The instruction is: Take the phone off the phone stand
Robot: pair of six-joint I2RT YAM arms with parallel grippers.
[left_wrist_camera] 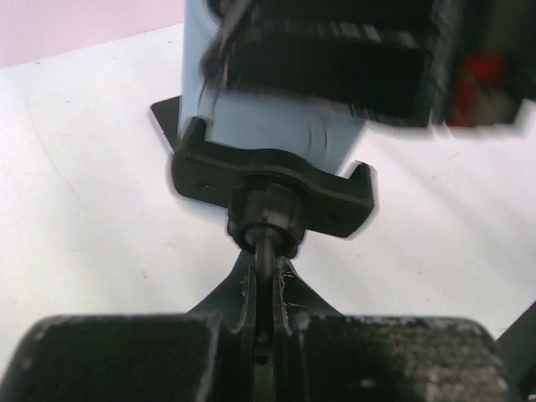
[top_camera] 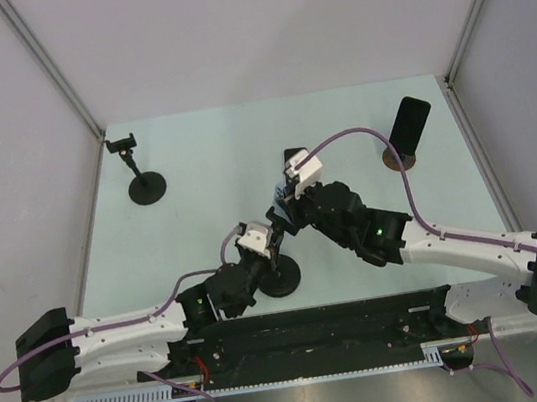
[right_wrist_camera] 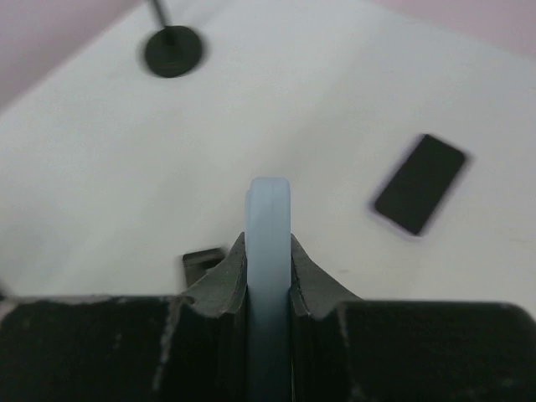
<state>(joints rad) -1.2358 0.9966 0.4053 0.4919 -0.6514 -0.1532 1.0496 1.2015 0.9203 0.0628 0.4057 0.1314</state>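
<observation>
Blue phone [right_wrist_camera: 268, 222] clamped in right end effector [right_wrist_camera: 268, 251]; wrist view shows left end effector [left_wrist_camera: 265, 280] gripping stand [left_wrist_camera: 272, 180].

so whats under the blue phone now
The stand's black clamp sits empty by the phone; left gripper grips the stem below. The phone's bottom edge behind the clamp is hidden.

**Spare stand and dark phone at the far corners**

A black stand [top_camera: 146, 187], with a round base, thin stem and small clamp on top, sits near the far left corner of the pale bench [top_camera: 212, 159]. Near the far right corner, a black phone [top_camera: 409, 124] stands tilted on a small round brown base [top_camera: 388, 156].
</observation>
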